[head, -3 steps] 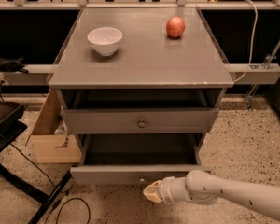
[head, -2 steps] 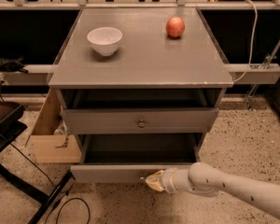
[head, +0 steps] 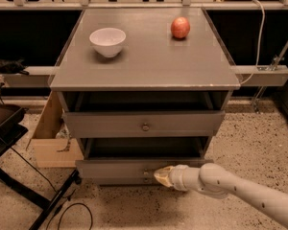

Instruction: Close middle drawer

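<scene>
The grey cabinet (head: 149, 61) has two drawers showing. The upper one (head: 110, 124) stands slightly open. Below it, the middle drawer (head: 110, 167) is pulled out further, with its dark tray visible and a small round knob (head: 145, 173) at the centre of its front. My gripper (head: 162, 176) is at the end of a white arm that comes in from the lower right. Its tan fingertips are together and press against the drawer front just right of the knob. It holds nothing.
A white bowl (head: 107, 40) and a red apple (head: 180, 28) sit on the cabinet top. A cardboard box (head: 50, 138) stands left of the cabinet. Black stand legs and cables (head: 62, 202) lie on the speckled floor at the lower left. A white rail and cable (head: 261, 73) are at the right.
My gripper has moved forward to the middle drawer's front. The drawer front has slid back a little toward the cabinet.
</scene>
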Tool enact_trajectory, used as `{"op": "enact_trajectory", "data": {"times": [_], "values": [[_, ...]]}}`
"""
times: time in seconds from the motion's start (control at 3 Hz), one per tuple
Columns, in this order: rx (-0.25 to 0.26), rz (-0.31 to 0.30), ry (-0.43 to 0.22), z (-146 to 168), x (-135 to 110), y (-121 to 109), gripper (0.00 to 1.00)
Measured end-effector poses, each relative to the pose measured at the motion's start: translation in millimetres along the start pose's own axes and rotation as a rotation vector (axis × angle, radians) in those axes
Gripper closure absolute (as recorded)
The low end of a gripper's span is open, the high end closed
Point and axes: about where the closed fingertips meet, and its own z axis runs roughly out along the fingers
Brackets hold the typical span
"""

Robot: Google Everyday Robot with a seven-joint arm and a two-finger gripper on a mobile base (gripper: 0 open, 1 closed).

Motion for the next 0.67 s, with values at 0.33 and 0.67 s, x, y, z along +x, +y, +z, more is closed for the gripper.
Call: {"op": "enact_trajectory", "data": {"times": [0.33,0.67], "values": [[0.046,0.007,-0.052,-4.6,-9.7,-23.8,1.0],[0.05,0.007,-0.056,-5.1,-10.8,-26.2,0.82]]}}
